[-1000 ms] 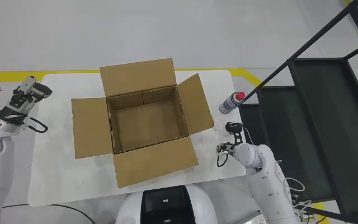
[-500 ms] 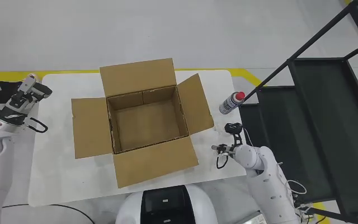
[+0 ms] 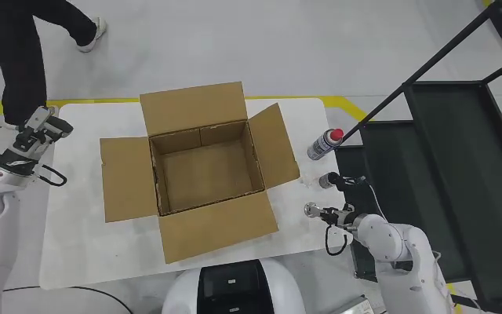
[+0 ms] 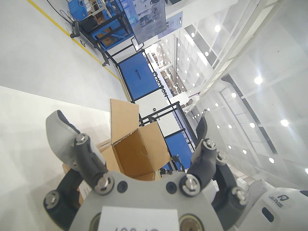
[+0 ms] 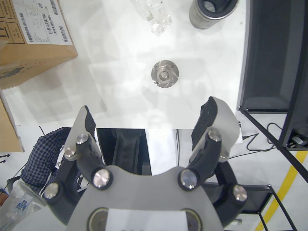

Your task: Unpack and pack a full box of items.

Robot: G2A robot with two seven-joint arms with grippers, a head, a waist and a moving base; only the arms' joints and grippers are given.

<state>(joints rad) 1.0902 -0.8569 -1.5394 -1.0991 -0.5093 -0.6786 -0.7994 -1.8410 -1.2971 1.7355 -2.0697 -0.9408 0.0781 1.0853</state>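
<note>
Brown cardboard box (image 3: pixel 208 173), four flaps spread outward, at the middle of the white table (image 3: pixel 78 235). Off its right side: small round metal flange (image 5: pixel 165 73), grey metal cylinder with dark bore (image 5: pixel 213 1), red-capped silver spray can (image 3: pixel 324 144). Right gripper (image 5: pixel 148 104) spread wide near the flange, holding nothing. Left gripper (image 4: pixel 130 117) likewise released, by the table's left edge.

White table (image 3: pixel 78 235) with open cardboard box (image 3: pixel 205 174), spray can (image 3: pixel 324 144), grey cylinder (image 5: pixel 214 1), metal disc (image 5: pixel 165 73), clear wrapper (image 5: pixel 149 5).

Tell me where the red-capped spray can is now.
Top view: the spray can is on the table, right side, between the open cardboard box and the black rack.
</note>
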